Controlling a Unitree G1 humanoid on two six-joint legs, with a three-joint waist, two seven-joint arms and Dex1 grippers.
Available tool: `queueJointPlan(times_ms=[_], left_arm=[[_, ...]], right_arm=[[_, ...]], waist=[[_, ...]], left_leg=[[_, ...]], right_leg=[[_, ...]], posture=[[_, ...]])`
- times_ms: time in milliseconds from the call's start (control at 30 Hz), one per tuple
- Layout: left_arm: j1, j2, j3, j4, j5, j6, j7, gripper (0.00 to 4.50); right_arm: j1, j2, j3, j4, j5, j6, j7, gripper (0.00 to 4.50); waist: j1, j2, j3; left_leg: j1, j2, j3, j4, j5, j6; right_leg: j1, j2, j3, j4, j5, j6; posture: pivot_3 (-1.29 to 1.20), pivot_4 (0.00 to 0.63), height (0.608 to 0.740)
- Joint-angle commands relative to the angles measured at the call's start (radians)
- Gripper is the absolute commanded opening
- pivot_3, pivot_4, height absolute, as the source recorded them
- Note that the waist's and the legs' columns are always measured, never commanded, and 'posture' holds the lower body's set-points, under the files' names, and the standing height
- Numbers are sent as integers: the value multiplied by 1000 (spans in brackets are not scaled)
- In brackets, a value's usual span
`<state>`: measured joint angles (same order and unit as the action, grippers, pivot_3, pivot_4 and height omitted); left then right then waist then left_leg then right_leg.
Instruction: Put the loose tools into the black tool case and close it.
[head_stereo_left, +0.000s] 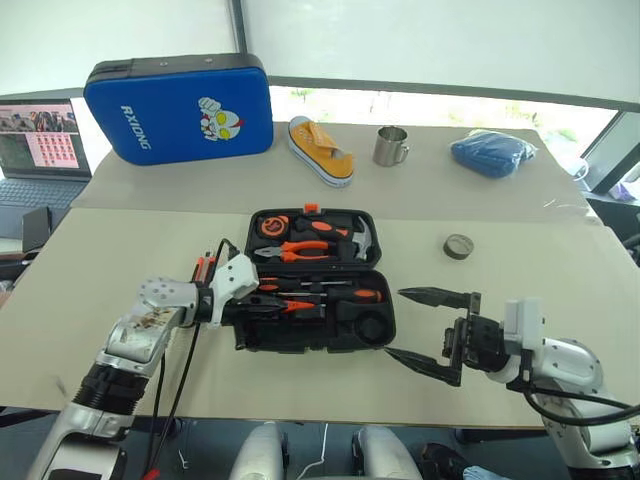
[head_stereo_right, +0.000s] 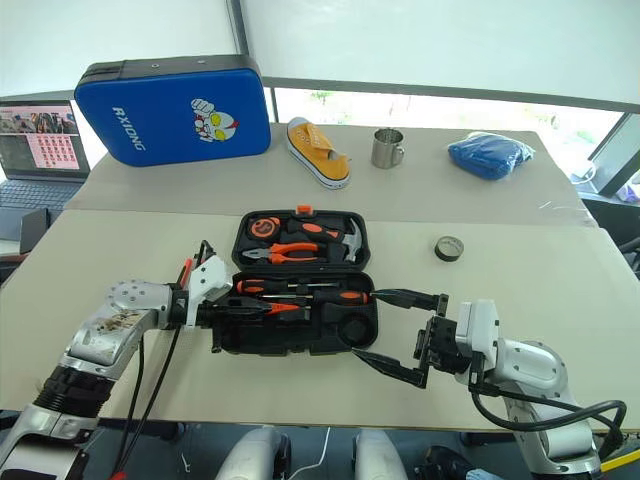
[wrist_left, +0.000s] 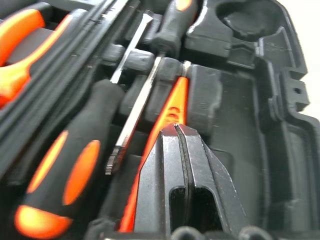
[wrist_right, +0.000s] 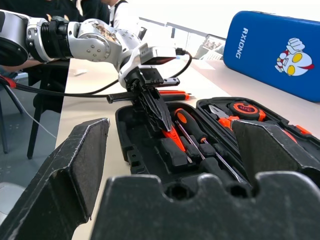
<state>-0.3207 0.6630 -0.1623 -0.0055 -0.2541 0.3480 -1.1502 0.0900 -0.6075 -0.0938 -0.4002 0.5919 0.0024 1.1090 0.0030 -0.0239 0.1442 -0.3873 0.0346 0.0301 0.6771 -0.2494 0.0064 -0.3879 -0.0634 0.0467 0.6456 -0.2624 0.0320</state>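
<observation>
The black tool case (head_stereo_left: 388, 332) lies open in the middle of the table, its lid half holding pliers, a hammer and a tape measure. Two long screwdrivers (wrist_left: 65, 170) (head_stereo_left: 362, 295) lie in the near half, with a small orange screwdriver (wrist_left: 172, 107) beside them. My left gripper (head_stereo_left: 283, 306) is shut inside that half, its tips (wrist_left: 176, 131) right over the small orange screwdriver. My right gripper (head_stereo_left: 394, 322) stands wide open just right of the case, holding nothing. A dark tape roll (head_stereo_left: 458, 246) sits on the table to the right. An orange-black utility knife (wrist_right: 172, 93) lies left of the case, behind my left wrist.
At the back stand a blue padded case (head_stereo_left: 180, 105), a yellow shoe (head_stereo_left: 322, 150), a metal mug (head_stereo_left: 390, 146) and a blue cloth bundle (head_stereo_left: 492, 152). A laptop (head_stereo_left: 40, 140) is at far left. A seam runs between the two tabletops behind the black case.
</observation>
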Motion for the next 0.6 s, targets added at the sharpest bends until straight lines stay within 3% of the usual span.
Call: queueJointPlan(times_ms=[33,100,200,333,500,600], left_arm=[[58,-32,60,18,-13,-67,59,24],[81,-51,161,-12,-70,-117,86,24],[158,-40,327,-79,-163,-146,108,747],[331,6,538,-147,-201,-153,157,2309],[621,4,810,-198,-210,-149,214,4250],[726,-5,905,-158,-193,-155,258,4437]], right_arm=[[-15,-5,-27,9,1,-49,25,4500],[-14,-10,-41,25,2,-73,46,4500],[-14,-15,-57,49,2,-117,79,4500],[-10,-3,-59,25,35,-101,68,4500],[-10,96,-58,-70,144,-94,-3,4500],[-4,113,-47,-80,127,-123,16,4500]], waist=[[-1,3,-2],[-3,3,-2],[-12,0,0],[-18,-1,1],[-23,-2,1],[-14,-4,2]], left_leg=[[0,0,0,0,0,0],[0,0,0,0,0,0],[-1,2,-1,0,0,0],[-2,3,-4,0,-1,-1],[0,10,-4,-1,-3,-4],[1,10,-3,-1,-4,-5]], right_leg=[[0,0,0,0,0,0],[0,0,1,0,0,0],[-2,1,1,0,0,0],[-3,1,1,0,0,-1],[-2,2,2,0,-1,-2],[-2,2,2,0,-1,-3]], posture=[[0,150,740],[0,150,740],[0,150,740],[0,150,740],[0,150,740],[0,150,740]])
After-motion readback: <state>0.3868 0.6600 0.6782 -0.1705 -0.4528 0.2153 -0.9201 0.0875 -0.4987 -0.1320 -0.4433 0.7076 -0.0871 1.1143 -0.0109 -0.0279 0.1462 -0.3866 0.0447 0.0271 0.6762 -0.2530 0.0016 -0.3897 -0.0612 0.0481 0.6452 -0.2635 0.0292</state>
